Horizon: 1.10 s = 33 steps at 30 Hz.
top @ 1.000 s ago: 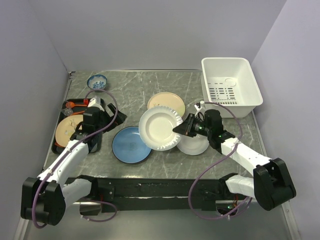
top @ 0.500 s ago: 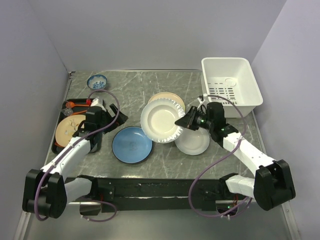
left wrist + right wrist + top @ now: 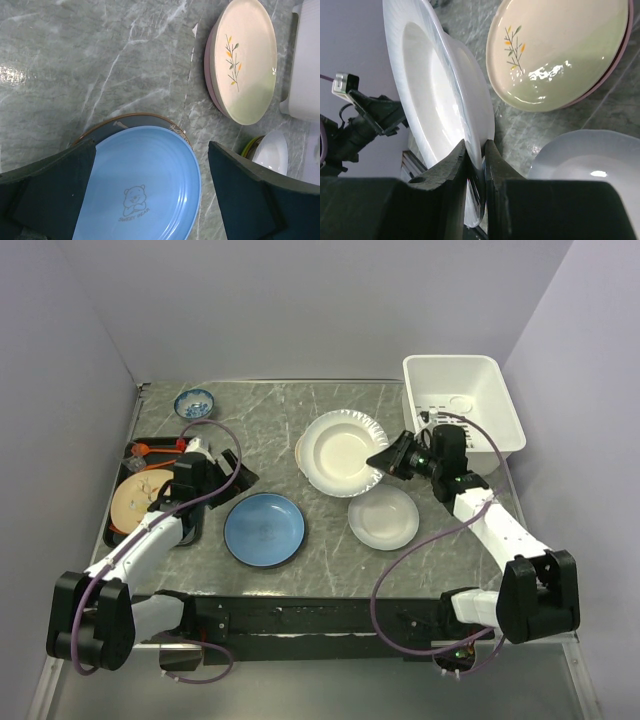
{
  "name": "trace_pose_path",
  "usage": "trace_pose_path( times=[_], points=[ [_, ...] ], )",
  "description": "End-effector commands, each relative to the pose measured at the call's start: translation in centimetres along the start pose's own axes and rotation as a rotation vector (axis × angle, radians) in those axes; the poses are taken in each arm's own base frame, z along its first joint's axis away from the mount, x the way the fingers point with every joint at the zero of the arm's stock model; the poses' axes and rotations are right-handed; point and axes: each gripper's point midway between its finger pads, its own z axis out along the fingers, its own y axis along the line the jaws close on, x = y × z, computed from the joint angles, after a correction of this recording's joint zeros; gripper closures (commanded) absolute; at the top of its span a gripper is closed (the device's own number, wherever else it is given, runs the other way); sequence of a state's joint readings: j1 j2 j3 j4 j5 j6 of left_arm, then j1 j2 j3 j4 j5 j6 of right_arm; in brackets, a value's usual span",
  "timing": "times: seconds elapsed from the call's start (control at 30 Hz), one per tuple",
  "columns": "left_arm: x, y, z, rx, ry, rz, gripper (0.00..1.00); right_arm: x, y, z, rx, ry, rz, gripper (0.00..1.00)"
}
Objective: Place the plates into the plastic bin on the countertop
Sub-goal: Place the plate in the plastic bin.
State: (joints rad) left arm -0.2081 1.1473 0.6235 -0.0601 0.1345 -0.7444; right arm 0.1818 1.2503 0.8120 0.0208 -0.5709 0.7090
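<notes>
My right gripper [image 3: 386, 457] [image 3: 476, 150] is shut on the rim of a white fluted plate [image 3: 343, 451] [image 3: 430, 80], held tilted above the countertop [image 3: 300, 410] just left of the white plastic bin [image 3: 452, 359]. Under it lies the cream leaf-sprig plate [image 3: 560, 50] [image 3: 247, 60] on a pink one. A blue plate [image 3: 264, 528] [image 3: 145, 185] lies front centre, and another white plate [image 3: 384, 517] [image 3: 590, 165] is to its right. My left gripper [image 3: 232, 468] [image 3: 151, 150] hangs open over the blue plate's far edge, holding nothing.
A black tray [image 3: 196, 525] at the left carries an orange-rimmed plate [image 3: 138, 498]. A small blue patterned bowl [image 3: 194, 402] sits at the back left. Grey walls close in the back and both sides. The bin holds nothing that I can see.
My right gripper has carried the white fluted plate back and to the right, from over the blue plate to beside the bin. The left arm shifted only slightly.
</notes>
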Motion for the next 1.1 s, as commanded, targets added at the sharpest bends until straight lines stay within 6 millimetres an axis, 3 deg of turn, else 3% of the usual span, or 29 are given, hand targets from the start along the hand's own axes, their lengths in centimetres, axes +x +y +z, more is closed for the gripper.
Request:
trace_pose_path(
  times=[0.0,0.3,0.63,1.07],
  points=[
    [-1.5,-1.7,-0.6,0.055,-0.048,0.025,0.01,-4.9,5.7,-1.0,-0.177,-0.103,-0.083,1.0],
    [-1.4,-1.7,-0.3,0.059,-0.04,0.034,0.01,-7.1,5.2,-1.0,-0.148,-0.135,-0.046,1.0],
    [-0.7,-2.0,0.9,0.087,0.0,0.042,0.01,-10.0,5.5,-2.4,-0.127,-0.211,-0.034,1.0],
    [-0.4,-1.3,0.3,0.062,-0.013,0.035,0.01,-14.5,3.6,-3.0,-0.113,-0.295,0.039,1.0]
  ],
)
